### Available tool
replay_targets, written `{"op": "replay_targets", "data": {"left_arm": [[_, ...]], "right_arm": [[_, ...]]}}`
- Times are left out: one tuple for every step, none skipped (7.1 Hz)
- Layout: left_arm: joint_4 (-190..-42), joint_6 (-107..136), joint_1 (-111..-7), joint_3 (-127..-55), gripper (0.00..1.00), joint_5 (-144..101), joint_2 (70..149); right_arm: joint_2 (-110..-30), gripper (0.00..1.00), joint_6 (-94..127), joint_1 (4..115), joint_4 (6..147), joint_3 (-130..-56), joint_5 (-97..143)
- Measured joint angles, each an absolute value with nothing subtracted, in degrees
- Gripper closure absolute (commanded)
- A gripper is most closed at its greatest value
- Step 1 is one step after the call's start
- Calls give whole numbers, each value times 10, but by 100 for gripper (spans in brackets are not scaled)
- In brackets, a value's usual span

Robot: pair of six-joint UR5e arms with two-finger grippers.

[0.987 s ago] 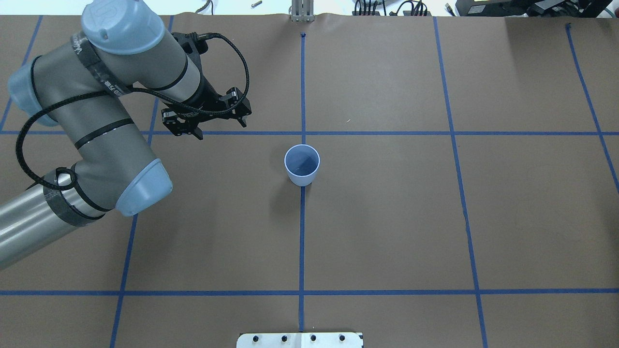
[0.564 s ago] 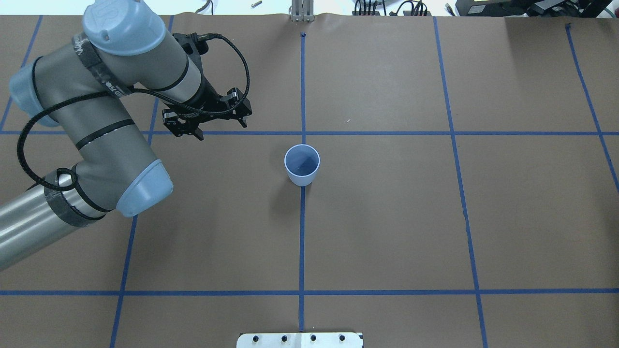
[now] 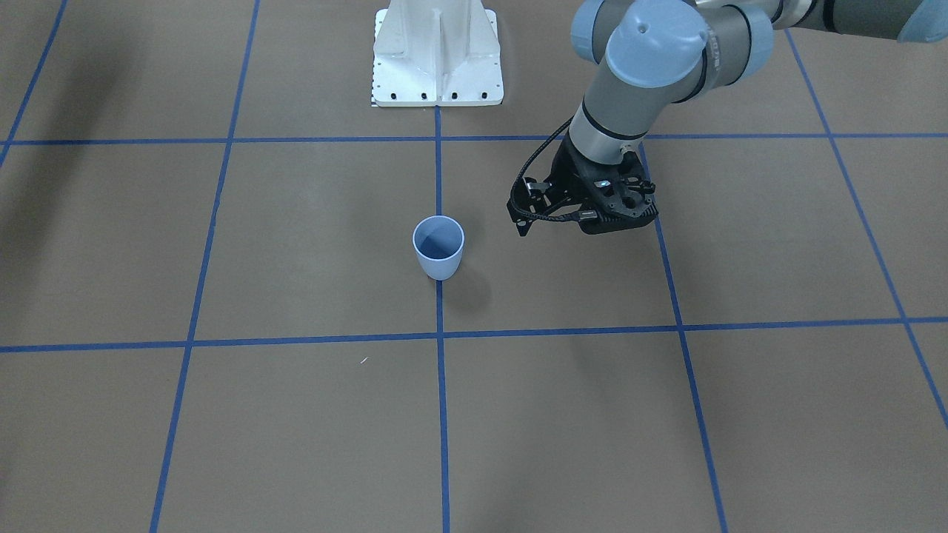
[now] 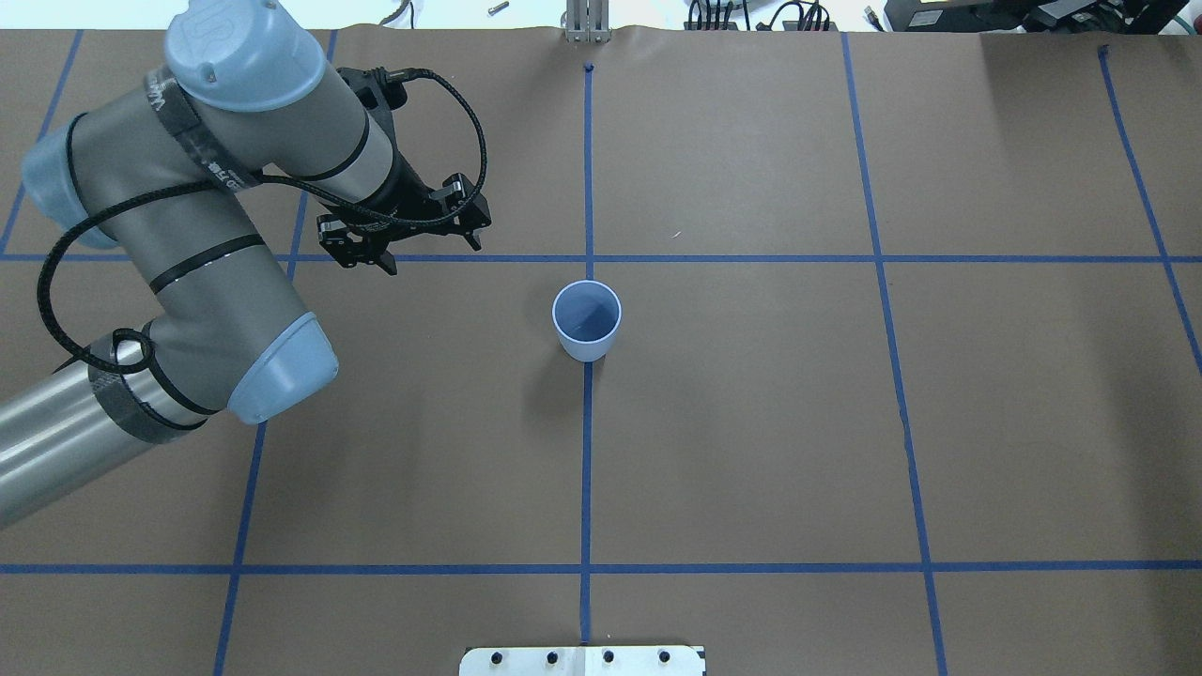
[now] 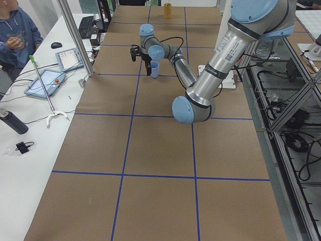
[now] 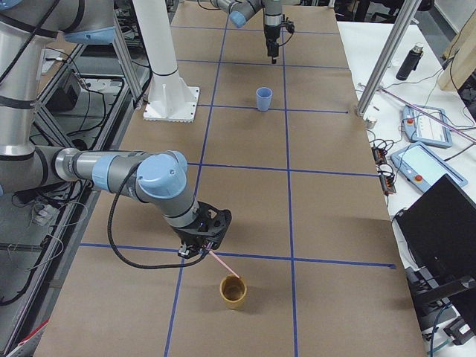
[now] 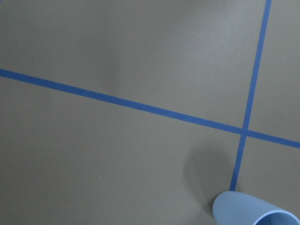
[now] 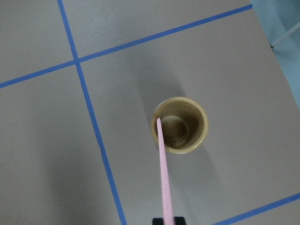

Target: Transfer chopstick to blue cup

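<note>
The blue cup (image 4: 587,320) stands upright at the table's middle on a tape line, also seen as the pale tumbler (image 3: 438,248) in the front view. My left gripper (image 4: 428,250) hovers open to the cup's left, apart from it, holding nothing. At the table's far right end, my right gripper (image 6: 202,244) is shut on the pink chopstick (image 8: 164,173). The stick slants down from the fingers, and its far tip lies at the rim of a tan cup (image 8: 179,126). In the left wrist view only the blue cup's edge (image 7: 253,212) shows.
Blue tape lines (image 4: 732,258) grid the brown table. The white robot base (image 3: 437,52) stands at the robot's edge. A person (image 5: 15,35) sits at a side table with tablets and a grabber stick (image 5: 42,83). A metal post (image 6: 387,56) rises beside the table.
The left arm's elbow has crept slightly to the right. Its gripper stays open in nearly the same spot. The blue cup has not moved.
</note>
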State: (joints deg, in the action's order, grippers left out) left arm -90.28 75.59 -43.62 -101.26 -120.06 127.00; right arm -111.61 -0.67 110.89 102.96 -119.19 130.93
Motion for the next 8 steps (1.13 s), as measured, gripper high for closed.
{"op": "replay_targets", "data": {"left_arm": [[-904,756,-437,-1013,2,-1201,1270],[-905,756,-438,-1016,2,-1202,1270],[-906,754,-442,-1021,2,-1204,1269],[-906,751,-450,-1029,2,-1205,1269],[-906,749,-462,-1037,2,-1205,1266],[-906,735,-475,-1045,2,-1206,1254],[-905,694,-490,-1052,2,-1206,1233],[-904,644,-513,-1055,2,-1210,1211]], "right_arm": [[-1095,100,-27,1128,1079,-1221,1298],[-1079,100,-34,1129,1104,-1243,1294],[-1063,100,-21,1104,1113,-1256,1304],[-1038,100,19,1060,1115,-1261,1328],[-996,100,92,1002,1114,-1264,1355],[-938,100,190,934,1114,-1265,1371],[-867,100,316,863,1114,-1266,1378],[-791,100,459,791,1114,-1266,1380]]}}
